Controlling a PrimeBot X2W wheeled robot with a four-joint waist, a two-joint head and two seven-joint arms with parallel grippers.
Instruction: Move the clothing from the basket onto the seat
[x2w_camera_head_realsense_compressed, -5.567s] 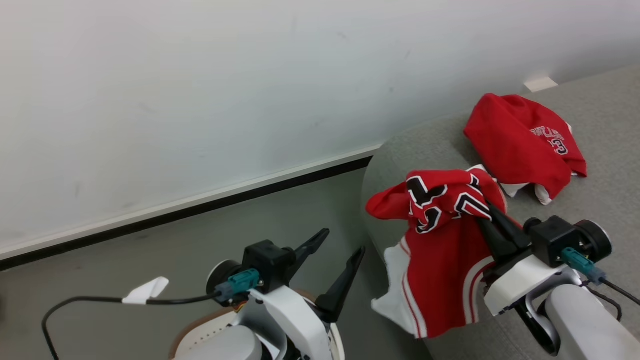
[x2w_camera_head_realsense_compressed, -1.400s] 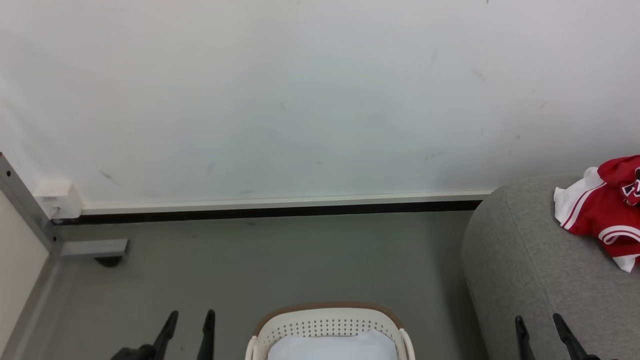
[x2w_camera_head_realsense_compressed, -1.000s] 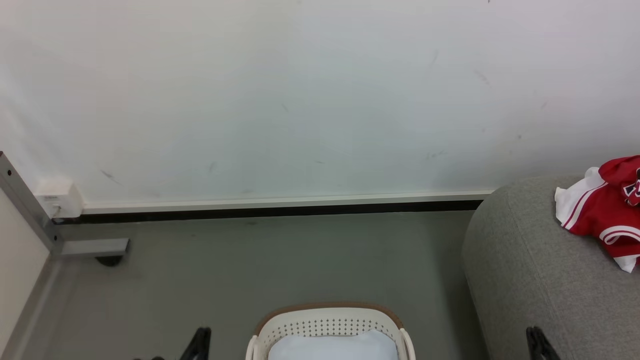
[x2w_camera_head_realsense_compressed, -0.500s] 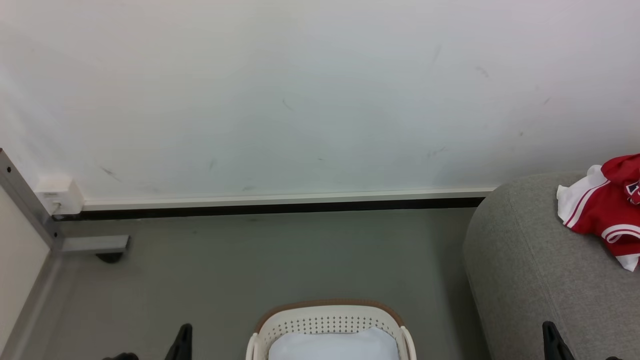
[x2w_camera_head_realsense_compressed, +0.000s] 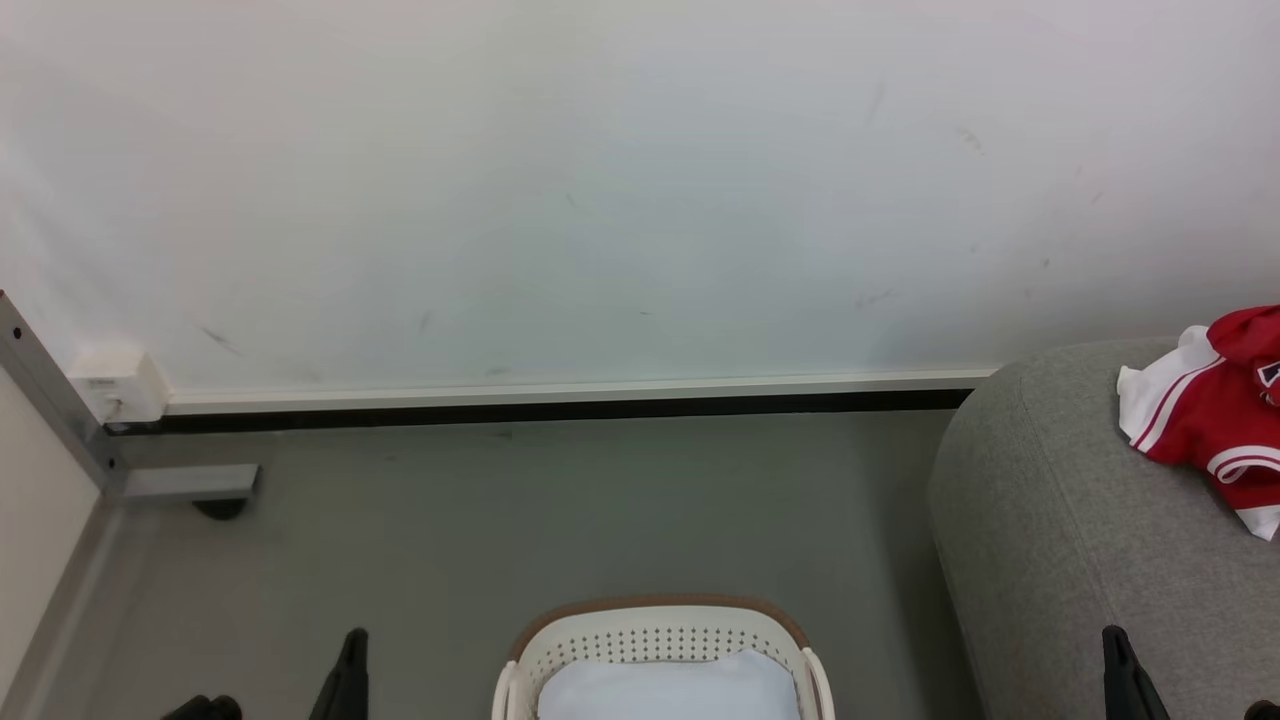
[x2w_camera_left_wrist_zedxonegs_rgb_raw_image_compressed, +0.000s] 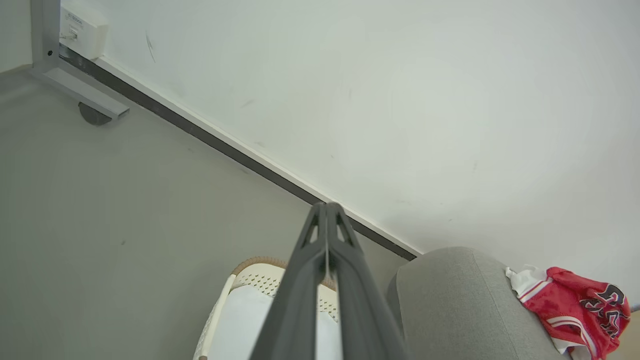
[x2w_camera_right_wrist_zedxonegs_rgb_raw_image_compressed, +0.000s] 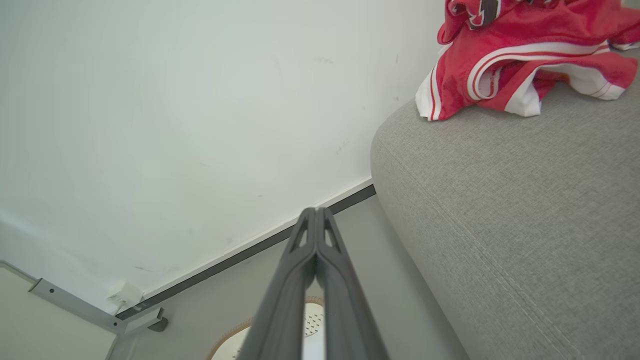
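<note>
While both tools hang empty, the left gripper (x2w_camera_left_wrist_zedxonegs_rgb_raw_image_compressed: 326, 206) has its two dark fingers pressed flat together, and the right gripper (x2w_camera_right_wrist_zedxonegs_rgb_raw_image_compressed: 316, 210) is closed tip to tip the same way. Item: clothing (x2w_camera_head_realsense_compressed: 1215, 420), red with white stripe trim, crumpled on top of the seat (x2w_camera_head_realsense_compressed: 1050, 540) at 3 o'clock in the head view, well apart from both grippers. Item: basket (x2w_camera_head_realsense_compressed: 655, 612), standing on the grey floor (x2w_camera_head_realsense_compressed: 500, 520) at 6 o'clock near the seat's rounded arm, holding a plain pale cloth (x2w_camera_head_realsense_compressed: 665, 690); white wall (x2w_camera_head_realsense_compressed: 600, 200) behind, metal frame foot (x2w_camera_head_realsense_compressed: 185, 483) at 9 o'clock.
</note>
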